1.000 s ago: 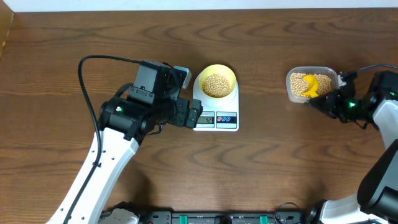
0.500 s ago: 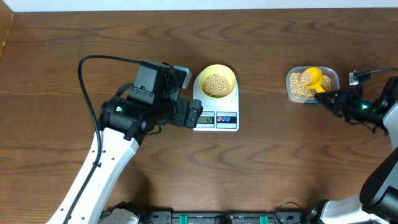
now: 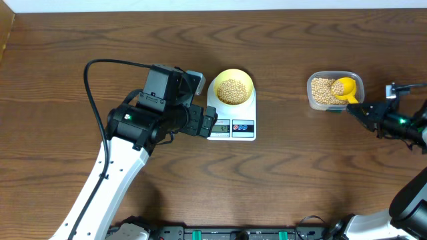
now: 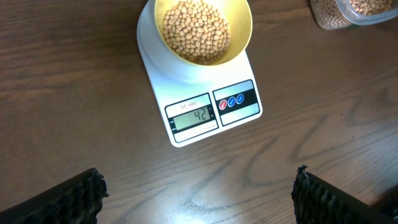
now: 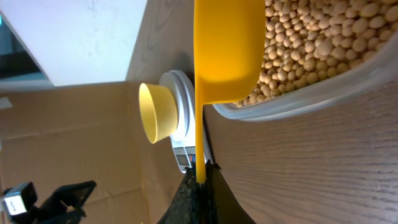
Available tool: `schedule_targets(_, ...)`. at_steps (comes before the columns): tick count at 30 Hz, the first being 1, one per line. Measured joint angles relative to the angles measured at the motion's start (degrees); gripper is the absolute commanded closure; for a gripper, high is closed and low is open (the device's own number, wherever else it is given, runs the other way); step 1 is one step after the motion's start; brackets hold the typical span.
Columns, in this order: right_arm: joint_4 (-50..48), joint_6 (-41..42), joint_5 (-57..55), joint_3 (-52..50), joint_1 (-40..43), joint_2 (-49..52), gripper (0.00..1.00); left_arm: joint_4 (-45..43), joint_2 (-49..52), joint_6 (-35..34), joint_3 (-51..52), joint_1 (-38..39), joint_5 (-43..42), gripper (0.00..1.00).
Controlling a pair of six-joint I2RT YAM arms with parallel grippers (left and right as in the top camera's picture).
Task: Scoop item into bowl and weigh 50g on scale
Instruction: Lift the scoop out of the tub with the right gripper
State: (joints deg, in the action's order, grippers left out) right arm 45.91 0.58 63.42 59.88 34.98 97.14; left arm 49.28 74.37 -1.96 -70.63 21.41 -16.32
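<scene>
Yellow scoop (image 3: 344,87), gripped in the closed right hand (image 3: 356,109), lay over beans (image 3: 322,89) in the tub (image 3: 311,97); left hand (image 4: 199,198) gaped empty beside the scale (image 3: 231,127).

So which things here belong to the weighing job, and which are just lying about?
In the job: beans, pale yellow bowl, scale, yellow scoop, clear tub, right hand gripping the scoop.
Lying about: cardboard at the far left; left hand, open, near the scale.

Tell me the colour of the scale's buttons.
Red and blue buttons, clearest in the left wrist view.
</scene>
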Motion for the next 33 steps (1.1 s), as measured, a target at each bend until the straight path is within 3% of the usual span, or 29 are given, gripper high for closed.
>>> schedule_targets(25,4.2,-2.8,11.7,0.0,0.8,0.0,0.99,0.0,0.0,0.0,0.0,0.0,0.0,0.02)
schedule_targets(33,4.8,-2.8,16.6,0.0,-3.9,0.0,0.99,0.0,0.0,0.0,0.0,0.0,0.0,0.02)
